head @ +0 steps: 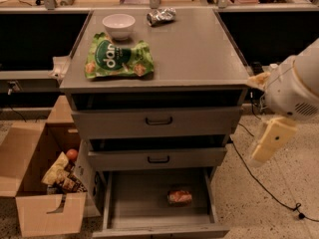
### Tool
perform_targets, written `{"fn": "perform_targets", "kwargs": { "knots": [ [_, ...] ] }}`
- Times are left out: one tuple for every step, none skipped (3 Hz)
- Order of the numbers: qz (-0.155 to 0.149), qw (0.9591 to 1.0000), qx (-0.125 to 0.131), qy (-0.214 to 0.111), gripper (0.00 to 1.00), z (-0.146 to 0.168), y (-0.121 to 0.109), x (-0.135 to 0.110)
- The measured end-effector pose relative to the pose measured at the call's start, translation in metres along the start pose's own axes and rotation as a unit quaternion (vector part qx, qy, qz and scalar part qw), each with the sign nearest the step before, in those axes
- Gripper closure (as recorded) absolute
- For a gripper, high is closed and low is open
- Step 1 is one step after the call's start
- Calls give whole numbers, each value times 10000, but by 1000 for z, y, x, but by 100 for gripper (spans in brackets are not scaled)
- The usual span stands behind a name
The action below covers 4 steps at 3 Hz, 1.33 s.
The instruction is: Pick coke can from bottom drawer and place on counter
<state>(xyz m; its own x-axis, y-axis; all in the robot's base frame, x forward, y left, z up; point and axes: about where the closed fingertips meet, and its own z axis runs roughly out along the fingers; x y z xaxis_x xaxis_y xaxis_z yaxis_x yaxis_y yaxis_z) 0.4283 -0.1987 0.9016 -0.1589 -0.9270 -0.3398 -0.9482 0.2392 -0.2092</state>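
Observation:
The coke can (180,197) lies on its side on the floor of the open bottom drawer (144,193), right of middle. The counter (199,49) is the grey top of the drawer cabinet. My gripper (271,139) hangs as a cream piece below the white arm (294,86), to the right of the cabinet at the height of the upper drawers. It is well above and to the right of the can and holds nothing that shows.
On the counter are a green chip bag (117,59), a white bowl (118,25) and a silvery wrinkled can (161,16). Two upper drawers (158,119) with black handles stand slightly open. An open cardboard box (47,183) of snacks sits at the lower left. A black cable (264,185) runs across the floor at the right.

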Motion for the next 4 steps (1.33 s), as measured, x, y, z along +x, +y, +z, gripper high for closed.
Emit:
{"fn": "perform_targets", "kwargs": {
  "knots": [
    [285,9966,-364,-683,0,77,31,29],
    [535,9921,-630,-939,0,129,52,53],
    [535,9921,-630,-939,0,129,52,53],
    [641,9913,-648,-948,0,153,55,60]
  ]
}}
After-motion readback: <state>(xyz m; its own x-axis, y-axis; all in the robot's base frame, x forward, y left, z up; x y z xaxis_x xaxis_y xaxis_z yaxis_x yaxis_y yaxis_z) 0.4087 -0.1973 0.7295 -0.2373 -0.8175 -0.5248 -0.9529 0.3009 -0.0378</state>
